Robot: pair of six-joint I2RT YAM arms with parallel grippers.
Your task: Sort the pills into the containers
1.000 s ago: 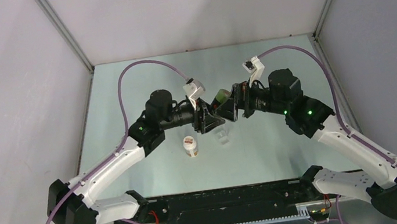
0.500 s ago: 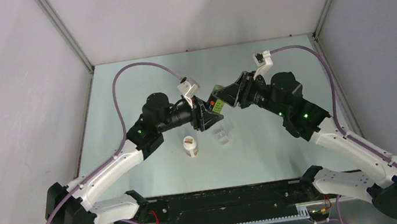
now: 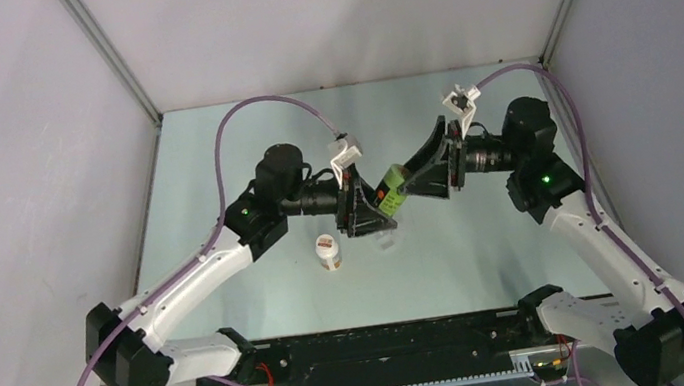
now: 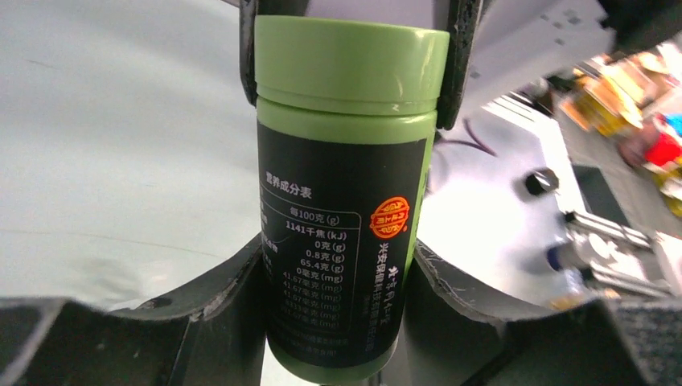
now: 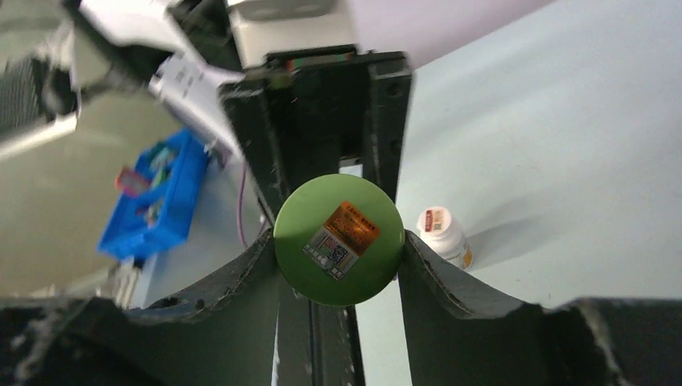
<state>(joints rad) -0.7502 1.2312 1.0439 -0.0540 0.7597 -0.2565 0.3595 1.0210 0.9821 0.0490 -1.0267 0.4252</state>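
Top view: left gripper (image 3: 368,212) and right gripper (image 3: 417,180) share a green plastic bottle (image 3: 391,189), held just beyond the small translucent pill box (image 3: 386,240) (resting on the table (image 3: 488,253)). Left wrist: jaws clamp its body. Right wrist: jaws pinch the round green cap (image 5: 338,239); this looks like uncapping, and a release of the cap comes next.

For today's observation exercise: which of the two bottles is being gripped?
The green bottle: left gripper on its body, right gripper on its cap. The white bottle stands free.
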